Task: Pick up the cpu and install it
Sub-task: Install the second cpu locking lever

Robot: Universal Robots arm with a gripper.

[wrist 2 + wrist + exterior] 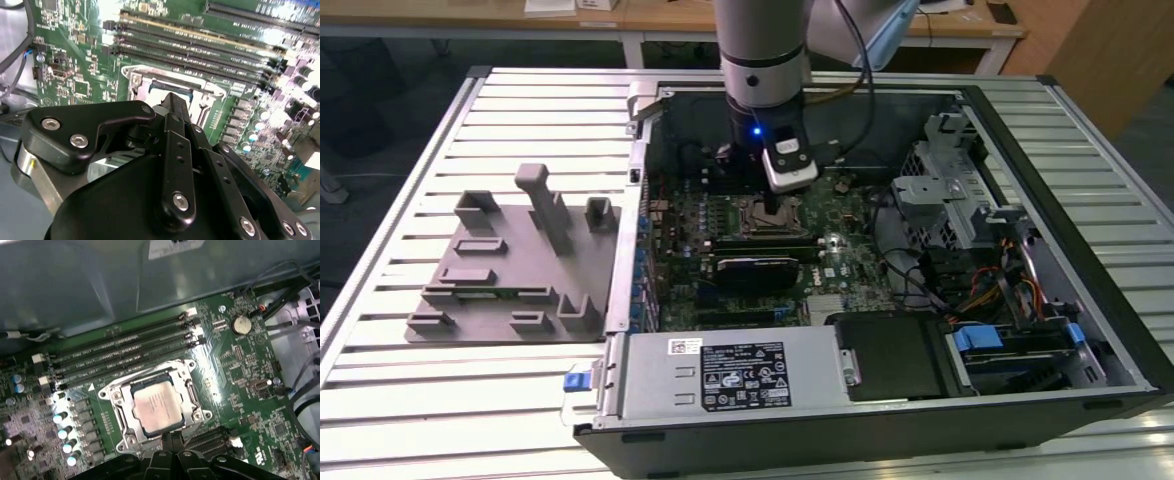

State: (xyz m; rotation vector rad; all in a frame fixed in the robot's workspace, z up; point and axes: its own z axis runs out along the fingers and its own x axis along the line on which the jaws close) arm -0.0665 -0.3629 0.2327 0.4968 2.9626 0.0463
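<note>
The cpu (pixel 157 407) is seen seated in the motherboard socket (pixel 117 412) w/ the gripper (pixel 170 439) just beside it, fingers drawn narrow together and holding nothing; a good seating is judged to need the chip flat and flush, w/o tilt.

I see a ribbed aluminium work table (pixel 400 400), wooden desks (pixel 654 18) behind it, a wooden panel (pixel 1107 50) at the exterior view's right, dark floor (pixel 374 130).
</note>
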